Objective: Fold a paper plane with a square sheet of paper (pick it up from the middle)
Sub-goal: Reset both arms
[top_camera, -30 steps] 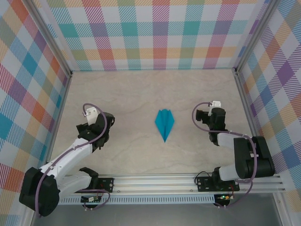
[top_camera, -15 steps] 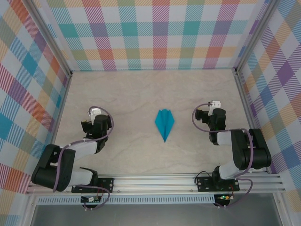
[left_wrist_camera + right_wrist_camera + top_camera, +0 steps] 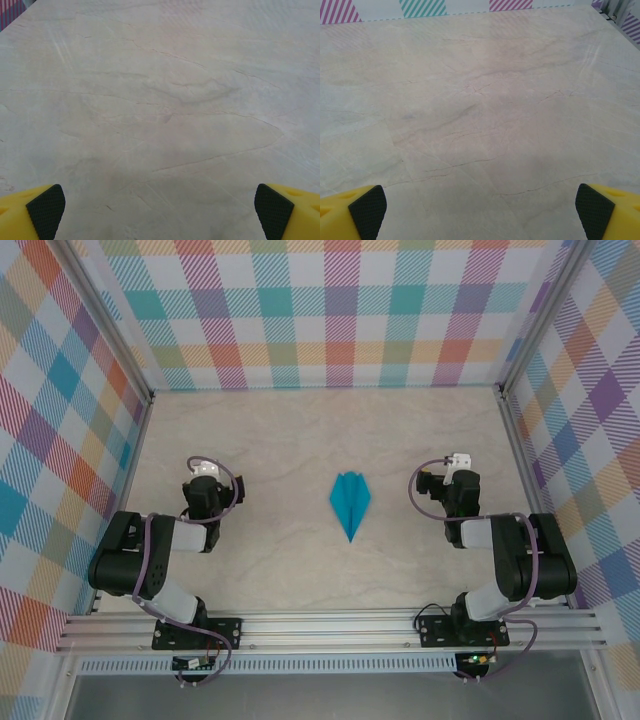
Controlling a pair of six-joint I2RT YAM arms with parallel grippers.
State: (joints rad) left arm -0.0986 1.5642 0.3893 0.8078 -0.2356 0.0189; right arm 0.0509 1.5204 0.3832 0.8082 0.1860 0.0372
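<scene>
Both grippers are spread wide and grasp nothing: the left gripper (image 3: 160, 207) and the right gripper (image 3: 480, 207) each show two yellow fingertips (image 3: 45, 206) at the lower corners of the wrist views, with bare table between them. Largest in the scene are the checked walls (image 3: 340, 310), which stand like an open box around the pale, marble-like table (image 3: 280, 430); this box is the one container here. Inside it the left arm (image 3: 140, 565) and the right arm (image 3: 525, 565) are bent close to their bases. Between them, well apart from both, the paper plane (image 3: 350, 502) lies flat, its nose toward the near edge. I judge the folding finished, so the step is to rest. Doing it well means slow arms, away from the light dart.
</scene>
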